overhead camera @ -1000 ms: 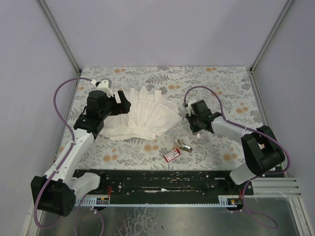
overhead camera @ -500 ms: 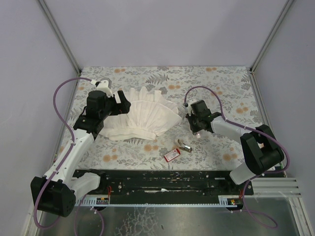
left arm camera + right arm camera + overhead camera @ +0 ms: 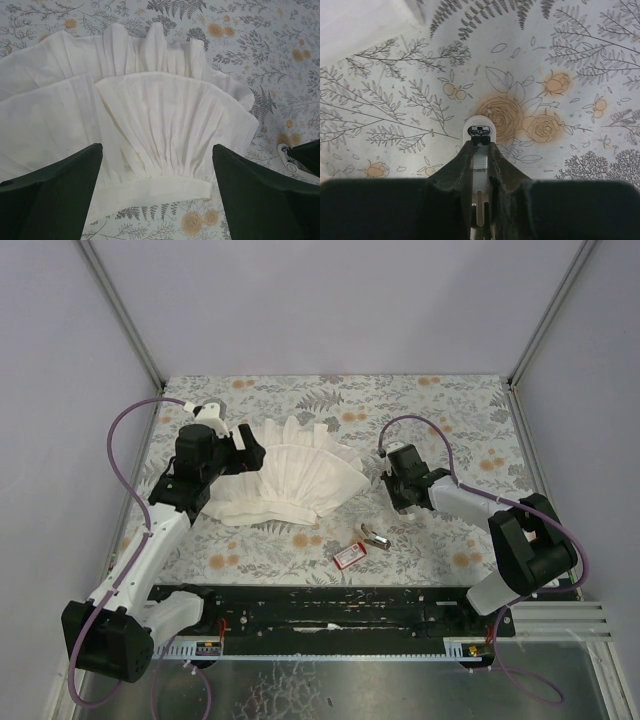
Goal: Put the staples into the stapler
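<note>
The red staple box (image 3: 349, 556) lies shut on the floral mat near the front. The small silvery-dark stapler (image 3: 374, 536) lies just right of it. My right gripper (image 3: 403, 502) is behind them, apart from both. In the right wrist view it (image 3: 479, 146) is shut on a narrow stapler-like part (image 3: 478, 131) with a white rounded tip, a metal channel and a spring, tip down at the mat. My left gripper (image 3: 240, 450) is open and empty; its dark fingers (image 3: 55, 195) stand wide over the cloth's hem. No staple strip shows.
A big white pleated cloth (image 3: 290, 480) lies fanned out at centre-left, also filling the left wrist view (image 3: 150, 115). The black rail (image 3: 330, 610) runs along the near edge. Grey walls close in the mat on three sides.
My right gripper has shifted slightly right with the white-tipped part in it. The left arm, red box and stapler have not moved.
</note>
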Available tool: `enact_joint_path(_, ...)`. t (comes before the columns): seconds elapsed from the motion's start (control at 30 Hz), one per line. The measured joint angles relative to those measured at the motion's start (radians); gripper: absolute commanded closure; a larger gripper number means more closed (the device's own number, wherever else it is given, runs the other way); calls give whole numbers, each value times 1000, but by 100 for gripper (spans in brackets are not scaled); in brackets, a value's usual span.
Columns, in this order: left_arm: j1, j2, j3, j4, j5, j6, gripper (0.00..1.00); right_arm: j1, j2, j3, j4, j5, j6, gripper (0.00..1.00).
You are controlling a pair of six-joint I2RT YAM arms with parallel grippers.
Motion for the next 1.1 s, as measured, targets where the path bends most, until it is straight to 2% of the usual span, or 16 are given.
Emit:
enact_joint_path(0.23, 0, -3, 0, 0, 0, 0, 11, 0, 0, 0, -16, 36, 20, 83)
enact_joint_path(0.33, 0, -3, 0, 0, 0, 0, 10, 0, 0, 0, -16, 37, 24, 79)
enact_joint_path(0.53, 0, -8, 0, 0, 0, 1, 10, -1, 0, 0, -26, 37, 30, 63)
enact_joint_path(0.8, 0, -15, 0, 0, 0, 6, 10, -2, -16, 13, -77, 36, 33, 53)
enact_joint_path(1.1, 0, -15, 0, 0, 0, 6, 11, -3, -179, 113, -166, -12, 37, 49)
